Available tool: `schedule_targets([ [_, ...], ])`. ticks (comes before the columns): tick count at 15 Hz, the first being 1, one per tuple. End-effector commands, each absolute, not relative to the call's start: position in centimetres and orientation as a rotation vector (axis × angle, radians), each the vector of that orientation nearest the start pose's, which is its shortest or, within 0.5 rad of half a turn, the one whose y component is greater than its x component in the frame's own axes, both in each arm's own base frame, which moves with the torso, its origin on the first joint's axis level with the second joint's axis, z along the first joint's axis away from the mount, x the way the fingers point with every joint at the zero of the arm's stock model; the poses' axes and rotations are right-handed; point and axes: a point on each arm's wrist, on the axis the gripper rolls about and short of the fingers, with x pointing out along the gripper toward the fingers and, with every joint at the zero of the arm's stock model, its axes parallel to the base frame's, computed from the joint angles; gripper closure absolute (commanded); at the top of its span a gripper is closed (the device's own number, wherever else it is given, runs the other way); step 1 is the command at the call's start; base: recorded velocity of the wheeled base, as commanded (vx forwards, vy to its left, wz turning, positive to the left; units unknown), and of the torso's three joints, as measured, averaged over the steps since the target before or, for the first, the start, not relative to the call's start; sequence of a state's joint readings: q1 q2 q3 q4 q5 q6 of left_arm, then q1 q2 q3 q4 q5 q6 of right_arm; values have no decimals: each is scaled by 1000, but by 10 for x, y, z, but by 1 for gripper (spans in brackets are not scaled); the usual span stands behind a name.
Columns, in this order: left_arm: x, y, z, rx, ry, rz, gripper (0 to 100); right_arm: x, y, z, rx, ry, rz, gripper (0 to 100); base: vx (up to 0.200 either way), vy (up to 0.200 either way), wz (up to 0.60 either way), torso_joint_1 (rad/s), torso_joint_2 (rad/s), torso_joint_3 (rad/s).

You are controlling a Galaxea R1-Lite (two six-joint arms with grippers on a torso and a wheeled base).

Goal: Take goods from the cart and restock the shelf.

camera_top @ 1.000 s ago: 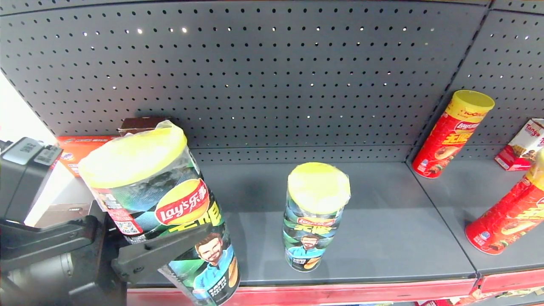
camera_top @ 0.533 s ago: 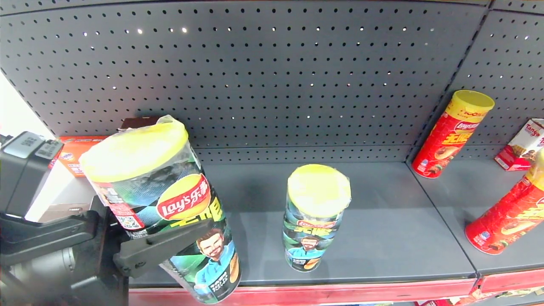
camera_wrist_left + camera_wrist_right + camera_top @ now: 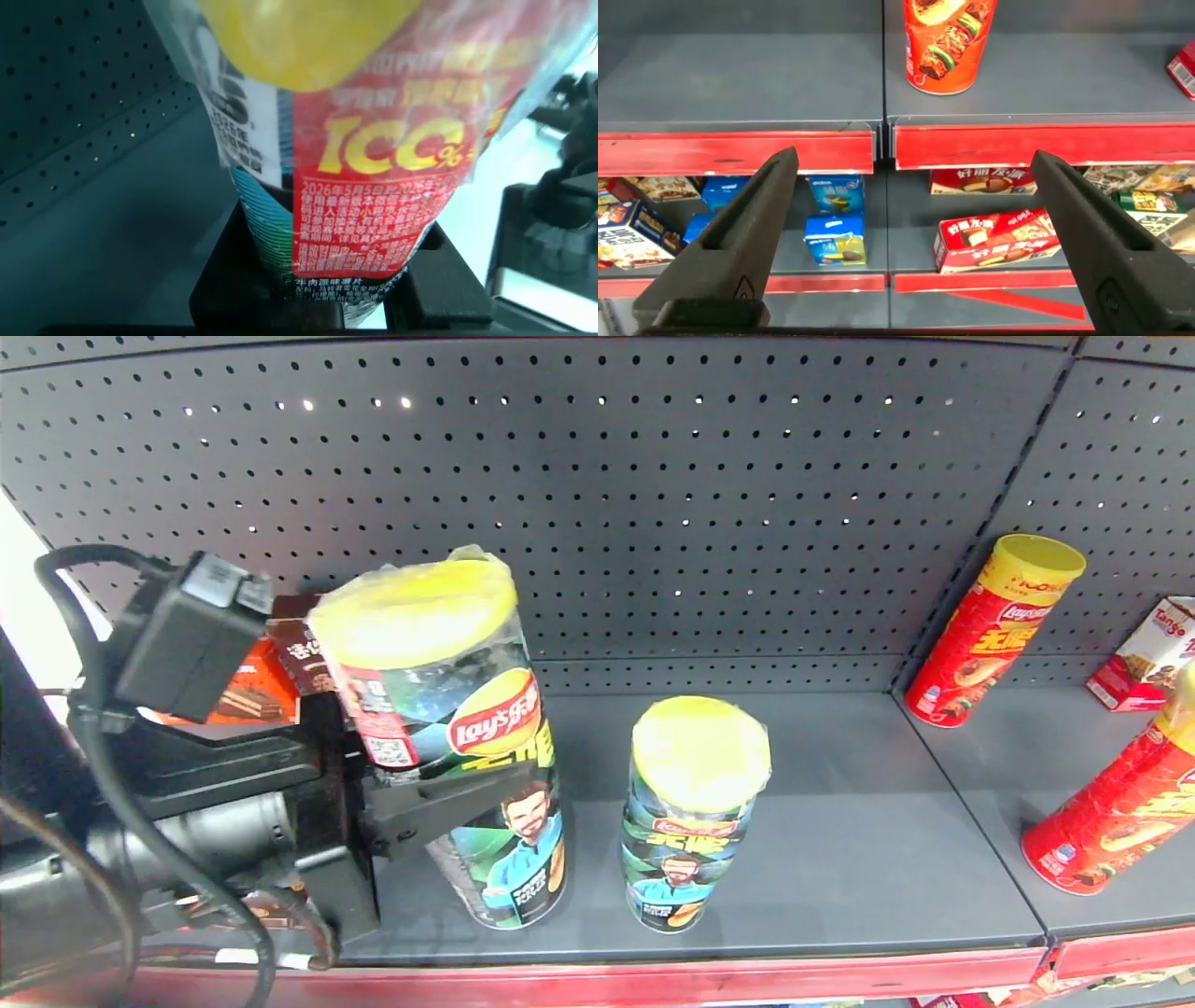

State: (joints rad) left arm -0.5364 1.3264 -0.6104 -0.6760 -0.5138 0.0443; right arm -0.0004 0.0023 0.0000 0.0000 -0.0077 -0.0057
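While the left gripper (image 3: 485, 775) is pinching the green chip can (image 3: 439, 681) around its middle, that can is leaning a bit at the shelf's (image 3: 840, 859) front left, just beside a second green can (image 3: 695, 812) that's standing upright; the right gripper (image 3: 915, 233) is hanging wide open facing lower shelves (image 3: 738, 65).

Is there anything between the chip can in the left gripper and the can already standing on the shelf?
Nothing: in the head view, only a strip of bare grey shelf separates the held can from the standing can.

The leftmost chip can (image 3: 467, 719) is green-blue, its lid (image 3: 415, 611) yellow.
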Motion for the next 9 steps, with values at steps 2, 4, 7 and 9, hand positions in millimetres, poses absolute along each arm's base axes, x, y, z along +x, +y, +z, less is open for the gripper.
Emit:
schedule_targets([
  [2, 225, -133, 221, 56, 101, -1006, 100, -22, 0, 76, -6, 6, -8, 0, 0, 0, 0, 0, 0, 0],
  [4, 255, -138, 221, 81, 131, -984, 100, -22, 0, 76, -6, 6, -8, 0, 0, 0, 0, 0, 0, 0],
  [7, 294, -149, 215, 96, 123, -1041, 100, -22, 0, 76, -6, 8, -8, 0, 0, 0, 0, 0, 0, 0],
  [9, 314, -158, 210, 98, 119, -1043, 100, -22, 0, 76, -6, 8, -8, 0, 0, 0, 0, 0, 0, 0],
])
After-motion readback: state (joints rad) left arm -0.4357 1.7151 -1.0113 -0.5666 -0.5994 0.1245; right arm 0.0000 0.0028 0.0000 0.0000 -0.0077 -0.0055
